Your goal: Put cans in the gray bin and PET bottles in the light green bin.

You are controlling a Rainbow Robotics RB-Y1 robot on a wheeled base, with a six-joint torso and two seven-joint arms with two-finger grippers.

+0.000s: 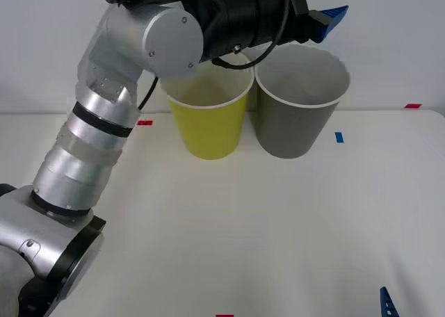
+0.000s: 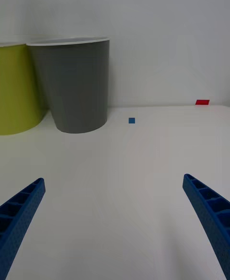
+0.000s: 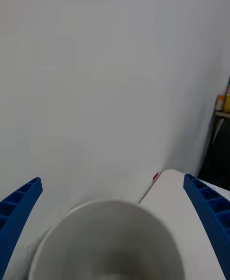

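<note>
No legible text, label, brand or number on the gray bin (image 1: 300,105), the light green bin (image 1: 208,119) or table (image 1: 278,220).

My left arm (image 1: 104,122) is a run of brushed silver cylinders split by black rings, with a round silver cap at one joint and small screws set in the shell. Its wrist is black with a black cable (image 1: 268,49) looped round it. My fingers (image 2: 211,213) are blue, ribbed and tapered.
</note>
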